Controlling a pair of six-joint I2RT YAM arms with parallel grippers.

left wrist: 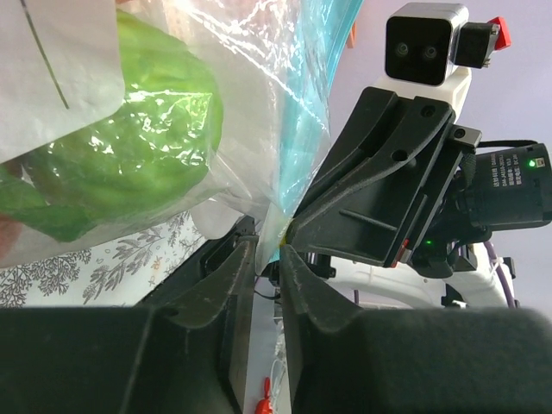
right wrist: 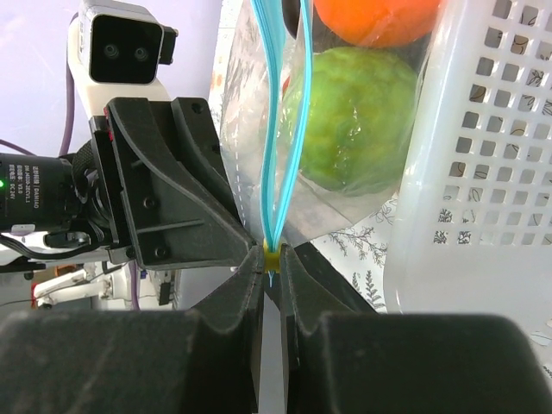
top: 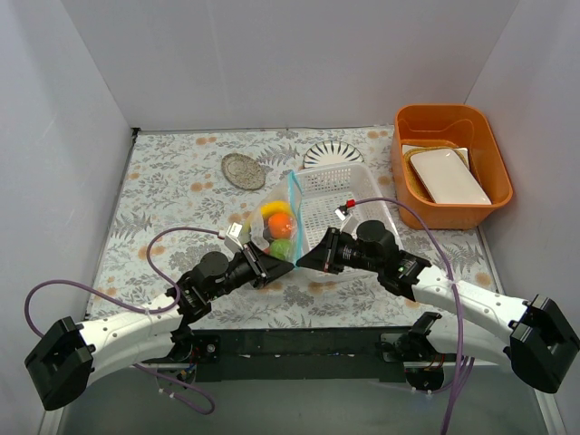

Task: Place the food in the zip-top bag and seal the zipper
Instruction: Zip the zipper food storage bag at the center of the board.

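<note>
A: Now, where is the bag?

B: The clear crinkly zip-top bag [top: 268, 237] sits on the floral-patterned table [top: 163, 195], just beside the left wall of the white perforated plastic basket [top: 349, 204]. Through the film I can see a yellow toy banana [top: 275, 208], a round orange toy fruit [top: 281, 225] and a green toy ball [right wrist: 362, 121].

A: Zipper?

B: The two tracks of the thin blue-green zipper strip [right wrist: 278, 129] stand apart higher up. They meet at the near corner.

A: Jaws?

B: The right gripper [right wrist: 272, 259] is pressed together on the strip's near end. The left gripper [left wrist: 267, 254] is almost closed, not yet pinching the bag film right beside it. The two grippers are tip to tip.
</note>
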